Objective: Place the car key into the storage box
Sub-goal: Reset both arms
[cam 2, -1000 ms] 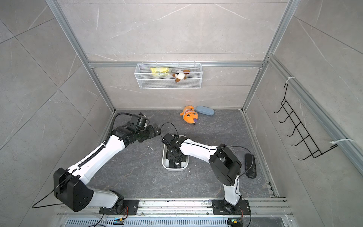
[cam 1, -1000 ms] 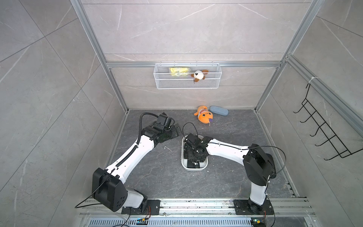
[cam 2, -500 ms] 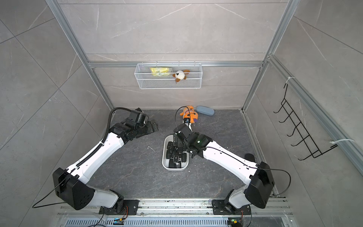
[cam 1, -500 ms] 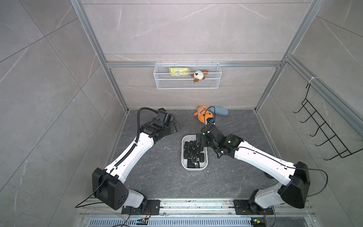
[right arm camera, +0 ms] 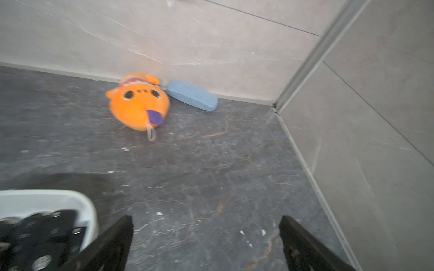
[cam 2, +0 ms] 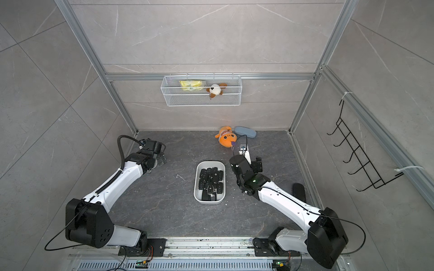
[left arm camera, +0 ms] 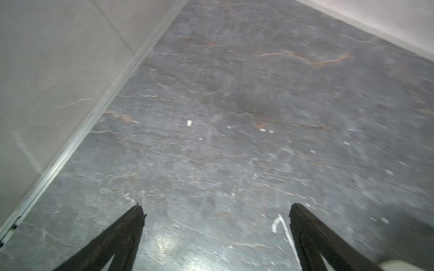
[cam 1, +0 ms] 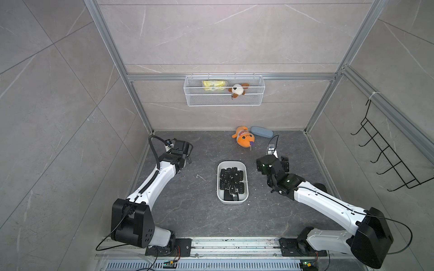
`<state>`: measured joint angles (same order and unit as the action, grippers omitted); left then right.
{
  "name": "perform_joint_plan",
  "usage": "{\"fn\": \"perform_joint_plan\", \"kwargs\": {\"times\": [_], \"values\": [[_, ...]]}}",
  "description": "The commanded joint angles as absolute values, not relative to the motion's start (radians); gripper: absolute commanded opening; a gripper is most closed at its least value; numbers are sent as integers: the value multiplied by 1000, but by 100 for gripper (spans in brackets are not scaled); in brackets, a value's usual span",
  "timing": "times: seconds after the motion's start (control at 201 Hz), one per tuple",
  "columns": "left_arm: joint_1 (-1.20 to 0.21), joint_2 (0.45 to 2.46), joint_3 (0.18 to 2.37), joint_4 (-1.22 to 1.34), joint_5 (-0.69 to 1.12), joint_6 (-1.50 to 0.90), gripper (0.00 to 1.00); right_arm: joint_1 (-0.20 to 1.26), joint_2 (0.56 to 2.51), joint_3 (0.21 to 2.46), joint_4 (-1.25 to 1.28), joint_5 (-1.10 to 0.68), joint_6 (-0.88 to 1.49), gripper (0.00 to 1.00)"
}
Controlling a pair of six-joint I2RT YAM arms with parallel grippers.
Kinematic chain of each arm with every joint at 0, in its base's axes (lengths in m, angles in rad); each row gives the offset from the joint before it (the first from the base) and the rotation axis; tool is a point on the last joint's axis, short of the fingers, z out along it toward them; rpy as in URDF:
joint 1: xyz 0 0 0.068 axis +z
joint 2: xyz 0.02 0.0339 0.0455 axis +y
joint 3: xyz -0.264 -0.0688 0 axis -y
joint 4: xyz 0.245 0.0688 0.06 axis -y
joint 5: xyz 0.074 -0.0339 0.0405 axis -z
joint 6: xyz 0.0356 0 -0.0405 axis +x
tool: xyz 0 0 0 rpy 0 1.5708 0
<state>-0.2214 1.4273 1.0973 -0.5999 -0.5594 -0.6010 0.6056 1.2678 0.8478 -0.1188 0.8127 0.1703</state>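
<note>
right end effector point(right arm camera: 206, 219) now beside storage box point(right arm camera: 35, 199)

In the middle of the floor, storage box point(cam 1: 218, 187), car keys point(cam 1: 231, 181) inside. Behind and right of it, near the back wall, plush toy point(cam 1: 244, 139), case point(cam 1: 261, 132) touching its right. On the back wall, wire basket point(cam 1: 224, 99), with packet point(cam 1: 214, 85) and small plush point(cam 1: 237, 89) inside.
</note>
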Motion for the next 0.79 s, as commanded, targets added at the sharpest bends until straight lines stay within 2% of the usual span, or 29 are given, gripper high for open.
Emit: {"fn": "perform_joint_plan", "kwargs": {"times": [0.0, 0.279, 0.324, 0.478, 0.642, 0.786], "values": [[-167, 1413, 1003, -428, -688, -499, 100, 502, 1267, 760, 31, 853, 132, 99], [-46, 1449, 760, 107, -520, -245, 100, 325, 1436, 561, 396, 847, 122, 100], [-30, 1456, 772, 109, -450, -214, 100, 308, 1453, 522, 502, 818, 104, 100], [-15, 1465, 697, 382, -366, -95, 100, 264, 1510, 459, 740, 659, 21, 99], [3, 1472, 726, 307, -311, -127, 100, 255, 1501, 449, 735, 560, 6, 100], [3, 1391, 679, 226, -330, -179, 100, 238, 1487, 405, 800, 491, 0, 100]]}}
